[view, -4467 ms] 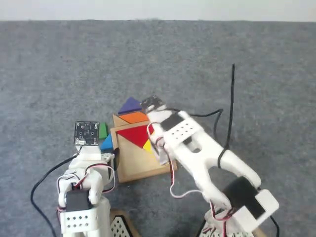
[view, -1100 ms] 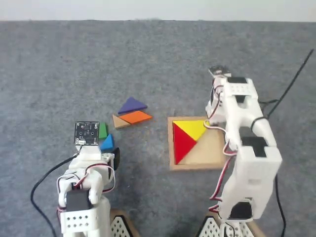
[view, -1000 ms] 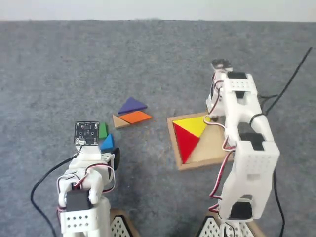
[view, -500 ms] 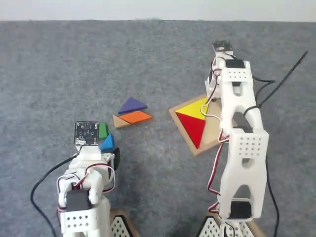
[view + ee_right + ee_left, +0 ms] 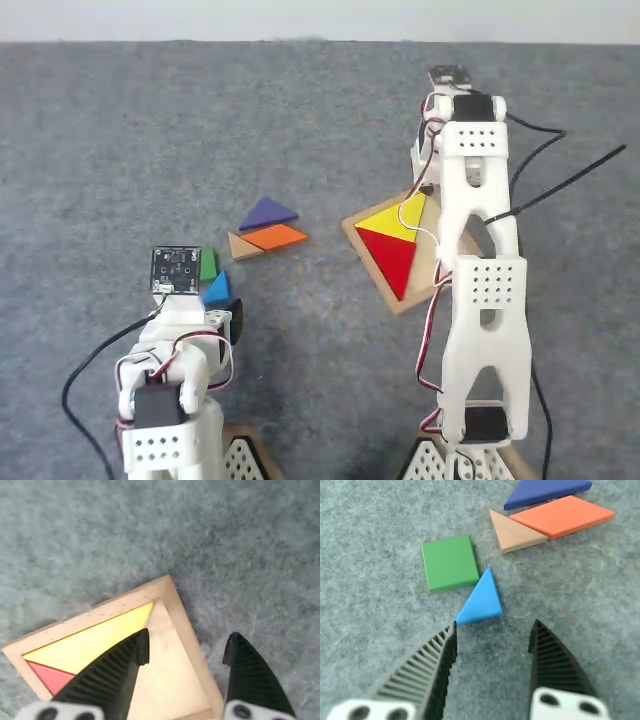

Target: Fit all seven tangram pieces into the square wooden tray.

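- High view: places the square wooden tray right of centre on the grey felt counter, turned corner-on, with the yellow triangle and red triangle seated in its left half.
- Leaves five pieces outside, well to the left: purple triangle, orange parallelogram and tan triangle clustered together, then green square and blue triangle nearer, by the left arm.
- Finds the right jaws open and holding nothing, astride the tray's far-right rim: one tip over bare wood beside the yellow triangle's point, the other over felt outside.
- Finds the left jaws open and empty too, over felt just on the near side of the blue triangle.
- Risks dragging or spinning the tray by catching that rim with a jaw tip, and jolting the two seated triangles out of their corner.
- Risks a poor fit later: with the tray skewed, calls for turning each piece to match before lowering it.
- Risks pushing the thin, flat pieces across the felt instead of lifting them, and nudging the green square when closing on the blue triangle just beside it.
- Hides much of the tray's right half under the right arm in the high view.
- Cannot tell whether the inner right jaw tip touches the wood or hangs above it.
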